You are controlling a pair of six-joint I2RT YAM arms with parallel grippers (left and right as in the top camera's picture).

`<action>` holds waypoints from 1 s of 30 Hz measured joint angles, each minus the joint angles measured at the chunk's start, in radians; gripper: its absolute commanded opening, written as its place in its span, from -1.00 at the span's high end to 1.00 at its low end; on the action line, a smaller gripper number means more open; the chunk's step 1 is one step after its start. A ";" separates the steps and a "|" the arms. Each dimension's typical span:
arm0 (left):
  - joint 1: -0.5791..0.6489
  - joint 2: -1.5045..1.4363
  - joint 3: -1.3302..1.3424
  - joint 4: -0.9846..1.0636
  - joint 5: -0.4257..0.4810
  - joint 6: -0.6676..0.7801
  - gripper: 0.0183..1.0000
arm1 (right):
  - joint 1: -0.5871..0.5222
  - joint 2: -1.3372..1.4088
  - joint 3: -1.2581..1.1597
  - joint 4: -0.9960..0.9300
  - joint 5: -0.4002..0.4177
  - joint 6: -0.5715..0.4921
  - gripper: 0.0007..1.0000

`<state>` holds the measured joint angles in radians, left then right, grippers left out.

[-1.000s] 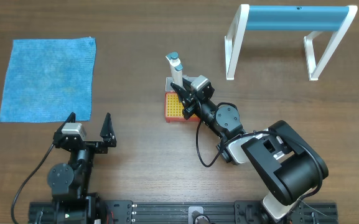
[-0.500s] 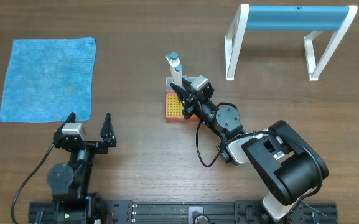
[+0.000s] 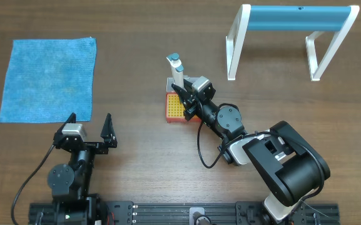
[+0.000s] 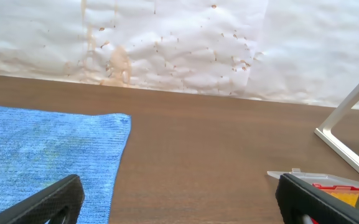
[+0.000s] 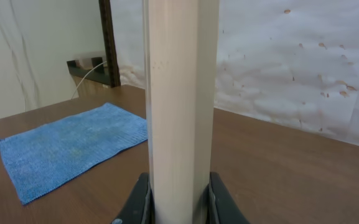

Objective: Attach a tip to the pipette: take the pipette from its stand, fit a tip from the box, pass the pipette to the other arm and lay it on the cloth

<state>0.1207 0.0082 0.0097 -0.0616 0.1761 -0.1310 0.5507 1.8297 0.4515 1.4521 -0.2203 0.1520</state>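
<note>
A brown wood-grain table (image 3: 136, 162) spreads across the whole scene under soft, even light. Behind its far edge stands a white wall (image 4: 185, 43) covered in wrinkled paper (dotted with small brown specks, with a tan stain (image 4: 116, 62) running down towards the left). At the far left a dark post (image 5: 109, 43) rises beside a plain pale wall (image 5: 36, 50).

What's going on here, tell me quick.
The right gripper is shut on the pipette, holding it upright at the orange tip box in the middle of the table. The white and blue stand at the far right is empty. The left gripper is open, raised near the blue cloth. Whether a tip is on yet can't be seen.
</note>
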 measured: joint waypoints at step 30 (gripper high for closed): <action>0.000 0.000 0.000 0.000 0.000 0.000 -1.00 | -0.015 -0.004 -0.016 0.001 -0.037 0.000 0.84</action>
<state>0.1207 0.0082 0.0097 -0.0616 0.1761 -0.1307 0.5358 1.8259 0.4355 1.4532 -0.2569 0.1520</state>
